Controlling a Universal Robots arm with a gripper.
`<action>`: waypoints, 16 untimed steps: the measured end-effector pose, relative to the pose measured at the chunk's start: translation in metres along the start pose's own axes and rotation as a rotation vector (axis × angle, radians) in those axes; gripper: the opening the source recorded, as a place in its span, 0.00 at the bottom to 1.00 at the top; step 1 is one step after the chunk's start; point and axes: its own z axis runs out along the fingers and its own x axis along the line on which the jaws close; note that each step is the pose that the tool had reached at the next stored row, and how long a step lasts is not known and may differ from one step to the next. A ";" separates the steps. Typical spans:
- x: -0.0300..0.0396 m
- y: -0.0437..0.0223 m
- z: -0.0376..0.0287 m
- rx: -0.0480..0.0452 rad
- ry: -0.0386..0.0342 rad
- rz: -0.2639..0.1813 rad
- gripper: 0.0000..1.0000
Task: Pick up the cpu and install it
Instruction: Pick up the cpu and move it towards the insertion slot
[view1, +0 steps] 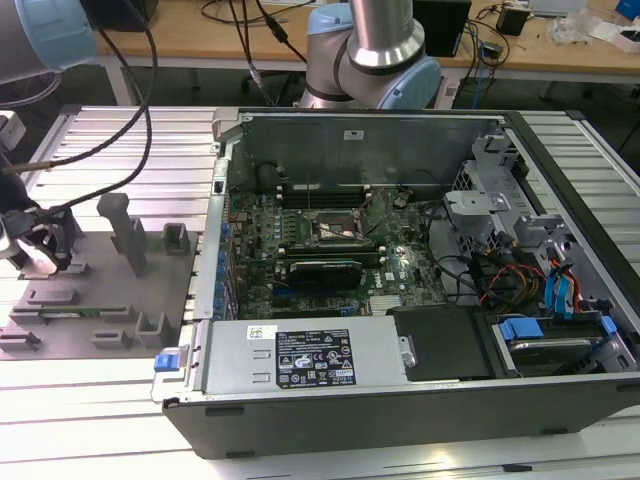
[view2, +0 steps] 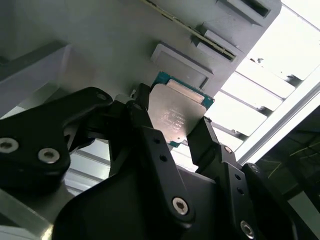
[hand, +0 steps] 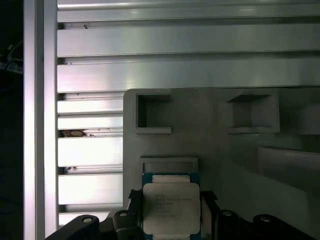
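— Pincer (view2: 172, 120), black, nearest the lens: state?
— Clenched on the cpu (hand: 171, 207); its fingers (view2: 150, 137) press two opposite edges. You hold it over the grey tray (hand: 225, 145), which lies on the slatted table (hand: 90, 70).
— Handling?
— Light, stiff, thin. Likely fragile underneath and slick on the metal lid, so keep to the rim.
— Room?
— Tray posts (view1: 128, 232) stand near. The open computer case (view1: 400, 400) is well apart, toward the exterior view's right, its socket (view1: 335, 232) ringed by parts.

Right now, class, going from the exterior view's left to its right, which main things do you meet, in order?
Gripper holding the cpu → grey tray with posts → black socket frame inside the computer case → blue drive clips.
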 end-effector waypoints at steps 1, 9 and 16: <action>-0.0001 0.0003 -0.0038 0.0000 0.0000 0.000 0.55; -0.0001 0.0016 -0.0184 0.0013 0.0000 0.000 0.55; -0.0001 0.0020 -0.0236 0.0018 0.0000 0.000 0.55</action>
